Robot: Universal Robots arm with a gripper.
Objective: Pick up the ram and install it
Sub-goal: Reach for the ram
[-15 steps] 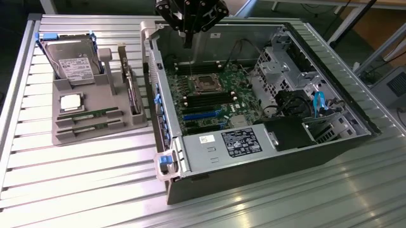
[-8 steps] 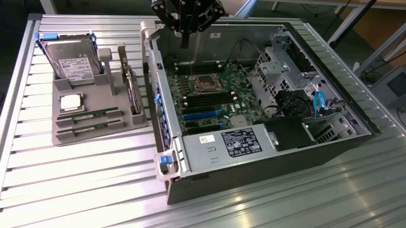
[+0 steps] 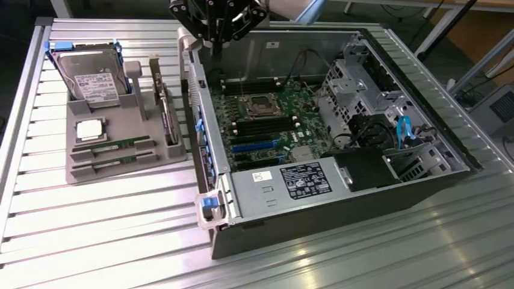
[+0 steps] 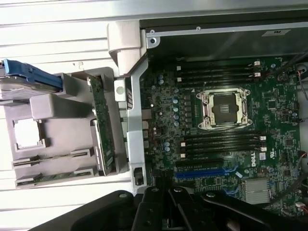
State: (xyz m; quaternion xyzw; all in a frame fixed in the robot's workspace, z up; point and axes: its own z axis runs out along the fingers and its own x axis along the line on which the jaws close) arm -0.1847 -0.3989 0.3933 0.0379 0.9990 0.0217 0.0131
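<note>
Ram sticks point(image 3: 111, 146) both in grey tray point(image 3: 80, 176); fingers point(image 3: 218, 18) above case point(image 3: 321, 208) edge, opening cannot tell.

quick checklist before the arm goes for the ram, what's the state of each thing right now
1. Ram stick and its twin seated in the grey holder: ok.
2. Gripper above a stick: not ok, it hangs over the case edge.
3. Memory slots on the board empty: ok.
4. Slot latches open: cannot tell.
5. Case side open: ok.
</note>
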